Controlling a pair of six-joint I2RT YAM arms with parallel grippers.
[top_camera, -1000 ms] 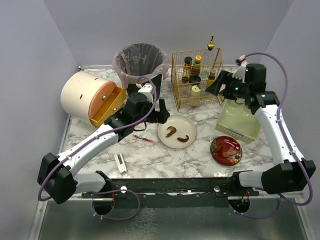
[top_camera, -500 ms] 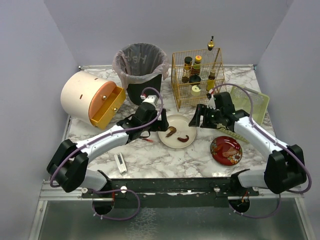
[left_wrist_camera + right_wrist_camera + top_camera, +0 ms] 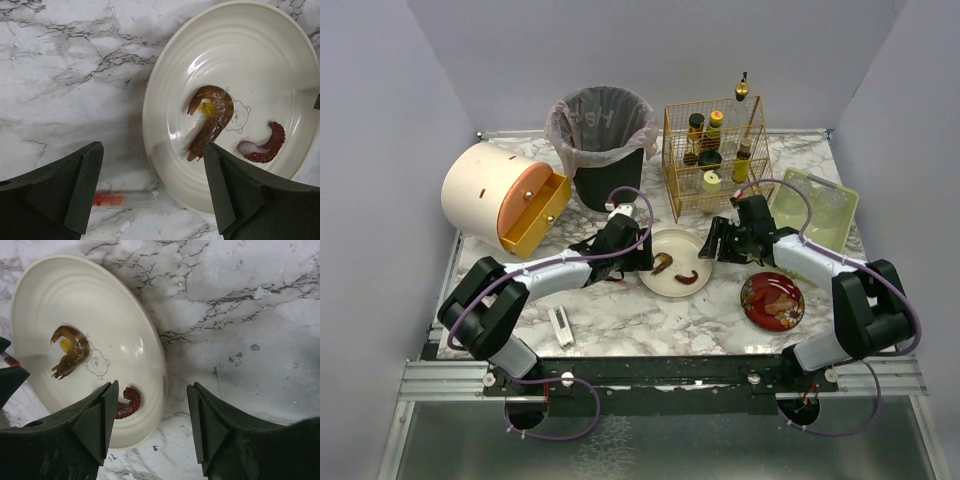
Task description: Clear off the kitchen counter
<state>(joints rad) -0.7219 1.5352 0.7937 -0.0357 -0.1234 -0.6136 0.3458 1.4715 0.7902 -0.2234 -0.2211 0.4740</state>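
Left hand (image 3: 636, 256), right hand (image 3: 714, 242) lowered to plate (image 3: 672, 288); both spread, kitchen counter (image 3: 620, 312) beneath.

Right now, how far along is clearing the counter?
Early. Done: only the bottles standing in the rack look put away. In hand: both arms' jaws stand open astride opposite rims of the cream plate, nothing gripped; the shrimp and octopus bit lie on it. Left: that plate, the red plate, the tube and the white piece, all on the counter.
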